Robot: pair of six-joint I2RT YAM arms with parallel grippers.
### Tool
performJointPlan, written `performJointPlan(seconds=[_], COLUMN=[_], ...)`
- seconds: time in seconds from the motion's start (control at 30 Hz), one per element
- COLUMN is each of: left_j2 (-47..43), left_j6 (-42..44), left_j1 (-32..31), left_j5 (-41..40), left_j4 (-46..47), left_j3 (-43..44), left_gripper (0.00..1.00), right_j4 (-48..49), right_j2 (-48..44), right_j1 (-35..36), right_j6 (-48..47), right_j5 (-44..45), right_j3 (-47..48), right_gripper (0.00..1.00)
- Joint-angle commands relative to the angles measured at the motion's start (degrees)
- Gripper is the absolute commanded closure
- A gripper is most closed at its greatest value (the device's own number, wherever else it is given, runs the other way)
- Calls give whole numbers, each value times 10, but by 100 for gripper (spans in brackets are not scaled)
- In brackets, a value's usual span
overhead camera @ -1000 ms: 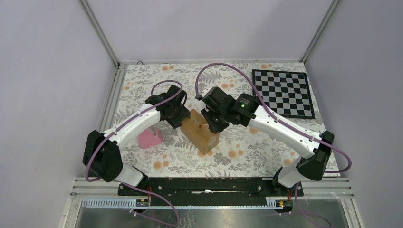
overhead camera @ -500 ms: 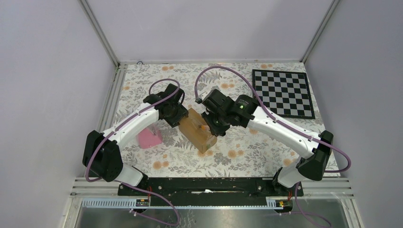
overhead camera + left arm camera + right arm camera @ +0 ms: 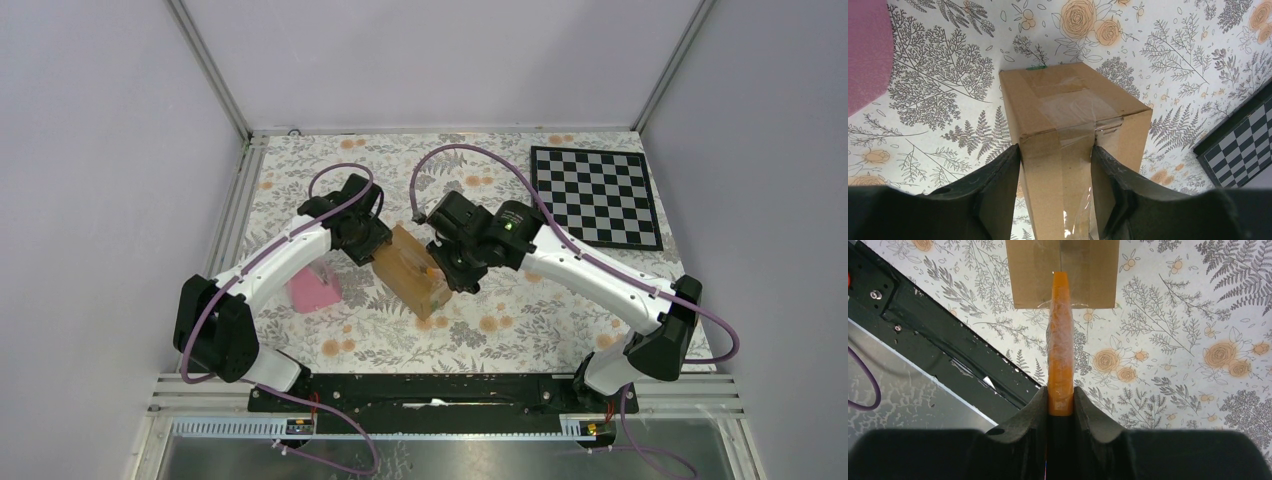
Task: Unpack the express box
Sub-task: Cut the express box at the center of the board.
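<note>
Risk: the cutter point(image 3: 1060, 340), pinched in the right pincer point(image 3: 1060, 397), sits at the taped seam point(image 3: 1061, 257). Driven deep or askew, it may gouge the contents or skid off. The left pincer point(image 3: 1055, 152) clamps the express box point(image 3: 412, 272), which is brown, clear-taped and shut, on the worktop point(image 3: 500, 325) well left of the chessboard point(image 3: 598, 195).

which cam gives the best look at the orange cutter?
Right wrist: the cutter runs up the centre, clamped in the right gripper, its tip over the tape on the express box. Top external shows only an orange speck on the box. Left wrist shows none of it.
</note>
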Motion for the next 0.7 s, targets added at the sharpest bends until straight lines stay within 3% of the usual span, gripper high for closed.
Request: performJointPlan(seconds=[0.0,0.67], left_j2=[-17,-21], left_j6=[9,20], left_j1=[17,36], left_j5=[-41,-38], left_j4=[-11,-11], left_j3=[10,11], left_gripper=[55,55], right_j4=[-71,-110], right_j2=[-22,-24], right_j1=[11,33], right_j6=[-5,9], right_j5=[-18,-17], right_j3=[0,-3], right_gripper=[100,100])
